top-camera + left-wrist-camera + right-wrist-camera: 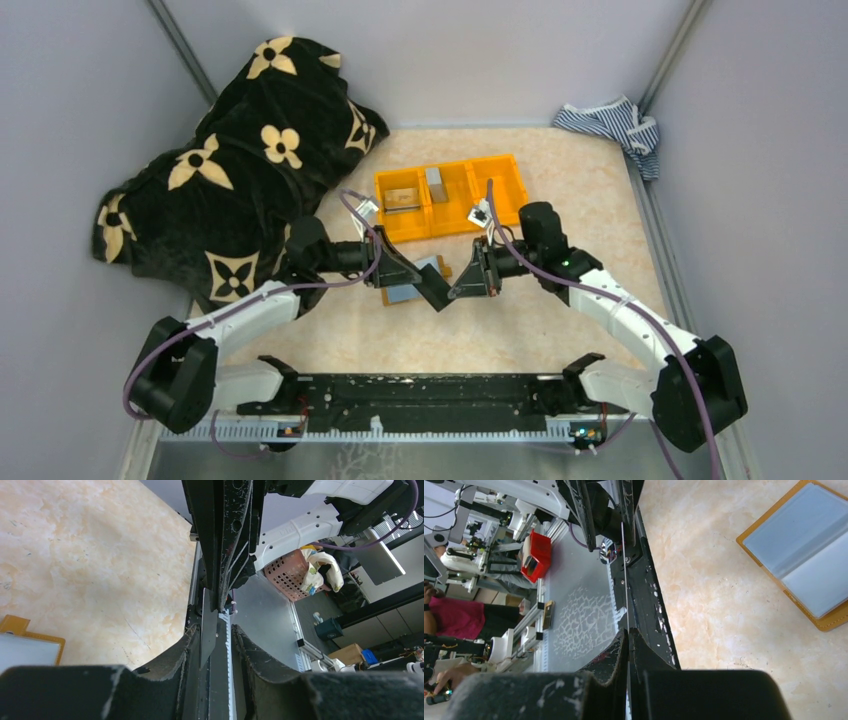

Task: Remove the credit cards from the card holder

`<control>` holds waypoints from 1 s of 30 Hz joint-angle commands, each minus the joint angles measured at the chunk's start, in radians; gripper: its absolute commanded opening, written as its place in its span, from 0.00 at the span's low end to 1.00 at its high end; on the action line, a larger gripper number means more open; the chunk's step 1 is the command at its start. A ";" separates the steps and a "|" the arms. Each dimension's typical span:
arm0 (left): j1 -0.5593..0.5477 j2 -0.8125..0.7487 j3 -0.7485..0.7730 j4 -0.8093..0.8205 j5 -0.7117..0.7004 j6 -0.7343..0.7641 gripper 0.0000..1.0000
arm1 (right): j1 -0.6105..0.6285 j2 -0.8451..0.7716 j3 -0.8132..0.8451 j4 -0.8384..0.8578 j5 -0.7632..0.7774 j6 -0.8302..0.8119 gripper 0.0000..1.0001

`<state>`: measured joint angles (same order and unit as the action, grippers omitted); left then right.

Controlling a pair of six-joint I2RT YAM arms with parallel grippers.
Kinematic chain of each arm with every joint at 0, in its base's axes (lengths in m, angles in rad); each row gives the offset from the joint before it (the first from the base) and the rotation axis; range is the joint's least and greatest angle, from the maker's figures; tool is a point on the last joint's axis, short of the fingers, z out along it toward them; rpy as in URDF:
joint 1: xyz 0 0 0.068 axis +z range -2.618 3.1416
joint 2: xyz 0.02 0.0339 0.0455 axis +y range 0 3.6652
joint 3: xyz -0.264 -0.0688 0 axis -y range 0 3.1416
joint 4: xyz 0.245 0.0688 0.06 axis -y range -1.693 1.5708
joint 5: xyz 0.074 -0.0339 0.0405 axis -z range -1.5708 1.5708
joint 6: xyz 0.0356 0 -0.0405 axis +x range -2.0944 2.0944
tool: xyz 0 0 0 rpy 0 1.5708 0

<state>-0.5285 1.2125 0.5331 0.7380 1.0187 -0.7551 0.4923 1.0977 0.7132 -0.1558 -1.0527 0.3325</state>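
Holder (402, 295) lies open and flat on the counter (560, 200), grey-blue inside facing up, orange-tan rim showing round it. It sits mid-counter, just on the near side of the orange bin (450, 233) and apart from it. In the top view its long axis runs slantwise, from near-left to far-right, and the left claw (430, 285) hangs over its middle and hides part of it. The right wrist view shows the two clear pockets side by side across the fold.

A card (625, 580) is held flat above the counter, just in front of the holder, between the two claws, which meet tip to tip. The right claw (627, 640) is pressed together on one end of the card, so only a thin line shows between its fingers. The left claw's fingers (192, 640) stand on either side of the other end, spread wider than the card is thick; the card lies near one finger, with a clear gap to the other.

A black cloth with tan flowers (230, 170) lies heaped at the far left, and a striped cloth (610, 120) lies in the far right corner
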 commanded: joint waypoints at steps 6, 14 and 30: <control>-0.043 -0.022 0.063 -0.199 0.023 0.147 0.21 | -0.012 0.006 0.045 0.027 -0.021 -0.023 0.00; -0.058 0.007 0.062 -0.163 0.027 0.131 0.00 | -0.011 0.006 0.035 0.032 -0.029 -0.024 0.00; -0.056 0.131 0.189 -0.188 -0.238 0.090 0.00 | -0.057 -0.103 0.036 -0.018 0.337 -0.024 0.45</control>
<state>-0.5816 1.2572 0.6437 0.4786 0.8627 -0.6296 0.4850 1.0630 0.7143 -0.1741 -0.8688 0.3248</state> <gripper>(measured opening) 0.008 0.385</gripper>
